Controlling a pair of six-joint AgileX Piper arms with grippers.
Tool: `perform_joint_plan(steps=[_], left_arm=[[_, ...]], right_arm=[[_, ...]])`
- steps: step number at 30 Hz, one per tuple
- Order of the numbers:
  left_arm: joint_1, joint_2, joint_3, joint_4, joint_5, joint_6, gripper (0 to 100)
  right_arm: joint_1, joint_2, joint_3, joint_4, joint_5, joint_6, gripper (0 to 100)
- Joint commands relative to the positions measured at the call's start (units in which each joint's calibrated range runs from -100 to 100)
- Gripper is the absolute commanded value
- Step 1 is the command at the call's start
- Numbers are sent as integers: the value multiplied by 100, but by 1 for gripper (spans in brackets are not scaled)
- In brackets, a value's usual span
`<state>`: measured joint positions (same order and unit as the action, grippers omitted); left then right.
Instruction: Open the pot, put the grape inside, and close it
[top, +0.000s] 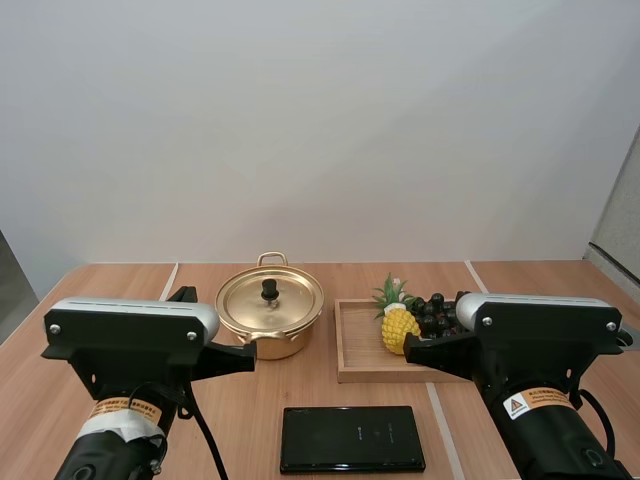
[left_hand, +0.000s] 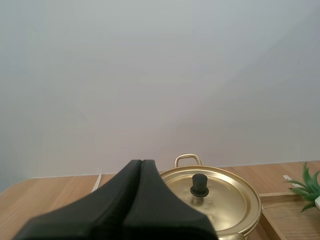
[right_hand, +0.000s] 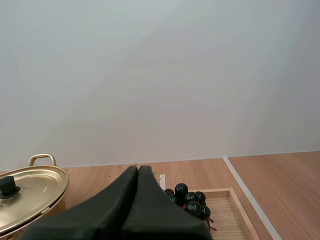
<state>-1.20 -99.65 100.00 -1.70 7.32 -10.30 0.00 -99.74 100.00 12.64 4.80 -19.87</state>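
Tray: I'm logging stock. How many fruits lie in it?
2: a pineapple near the tray's middle, grapes just right of it. More may hide at the tray's covered right end.

Blk arms (top: 540, 340), silver caps (top: 130, 312), orange labels (top: 130, 410), maybe tape (top: 112, 426)

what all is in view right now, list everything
pot: 1, gold, on table, left of tray
lid: 1, gold with black knob, on pot
tray: 1, wood, right of pot
grapes: 1 bunch, dark, in tray
pineapple: 1, yellow, green top, in tray beside grapes
slab: 1, black, flat on table, nearest the arms
table: 1, wood
left end effector: 1, black, shut, near pot
right end effector: 1, black, shut, near grapes
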Motion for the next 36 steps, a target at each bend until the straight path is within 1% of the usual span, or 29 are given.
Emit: perform_joint_plan(steps=[1, 4, 10, 13, 14, 16, 19, 20, 22, 23, 25, 26, 29, 32, 34, 36], left_arm=[[8, -35, 0, 0, -171, -49, 0], [8, -35, 0, 0, -171, -49, 0], [8, -35, 0, 0, -186, -49, 0], [8, -35, 0, 0, -472, -49, 0], [8, -35, 0, 0, -803, -49, 0], [8, -35, 0, 0, -1836, -49, 0], [8, -35, 0, 29, -3917, -18, 0], [8, -35, 0, 44, -4588, 31, 0], [8, -35, 0, 59, -5344, 109, 0], [8, -35, -122, 59, -5420, 109, 0], [8, -35, -514, 59, -5281, 154, 0], [8, -35, -746, 59, -5124, 276, 0], [8, -35, -1603, 59, -4114, 592, 0], [8, 122, -2614, 59, -2791, 540, 0], [8, 418, -3297, 46, -2334, 519, 0], [8, 752, -3943, 6, -2020, 519, 0]], right_arm=[[6, -26, 0, -384, -153, 9, 0], [6, -26, 0, -731, -153, 9, 0], [6, -26, 0, -743, -117, 9, 0], [6, -26, 0, -743, -401, 9, 0], [6, -26, 0, -743, -756, 9, 0], [6, -26, 0, -859, -1954, -116, 0], [6, -26, 0, -991, -4068, -600, 0], [6, -26, 0, -991, -4605, -714, 0], [6, -26, 0, -991, -5614, -1008, 0], [6, -26, 0, -991, -5750, -1087, 0], [6, -26, -278, -965, -5561, -1304, 0], [6, -26, -529, -939, -5270, -1359, 0], [6, -26, -1537, -708, -3491, -1422, 0], [6, 247, -2858, -408, -1780, -1422, 0], [6, 581, -3670, -184, -774, -1422, 0], [6, 994, -4504, -155, 330, -1411, 0]])
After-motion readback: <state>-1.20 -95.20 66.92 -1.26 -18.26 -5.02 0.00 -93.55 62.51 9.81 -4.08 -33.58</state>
